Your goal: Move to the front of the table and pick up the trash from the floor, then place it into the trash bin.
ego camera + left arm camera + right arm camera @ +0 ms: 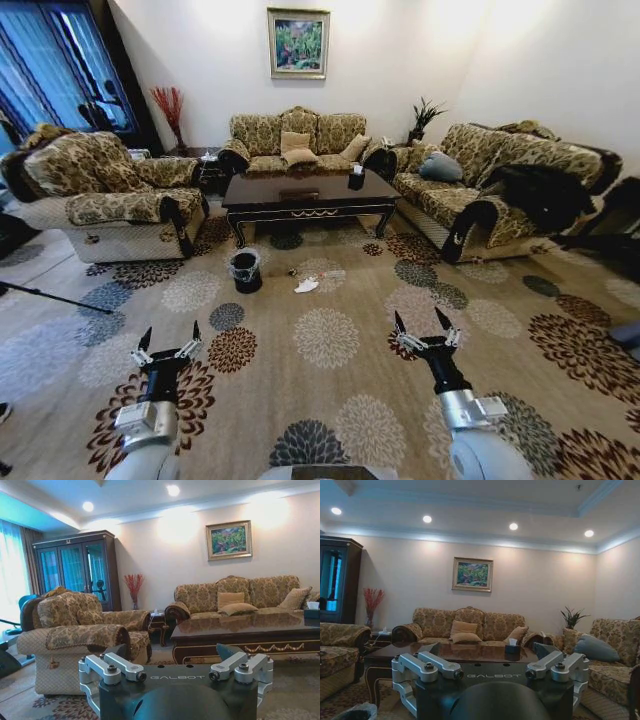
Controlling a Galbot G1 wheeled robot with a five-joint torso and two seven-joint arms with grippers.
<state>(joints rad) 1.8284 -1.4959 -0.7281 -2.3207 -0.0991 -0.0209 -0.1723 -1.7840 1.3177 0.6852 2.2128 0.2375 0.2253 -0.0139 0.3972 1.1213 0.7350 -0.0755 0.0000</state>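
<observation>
The dark glossy table (308,196) stands across the room in front of the sofas; it also appears as the table (245,630) in the left wrist view and the table (445,655) in the right wrist view. On the carpet before it lies the white crumpled trash (306,285), with a tiny dark scrap (292,271) beside it. The black trash bin (245,270) with its clear liner stands to the left of the trash; a bit of the trash bin (357,713) edges the right wrist view. My left gripper (167,338) and right gripper (424,327) hover open and empty, low in front of me.
An armchair (110,195) stands at the left, a sofa (295,140) behind the table and another sofa (490,190) at the right. A small black tissue box (356,178) sits on the table. A dark stand leg (55,297) lies on the left carpet. Flowered carpet stretches between me and the table.
</observation>
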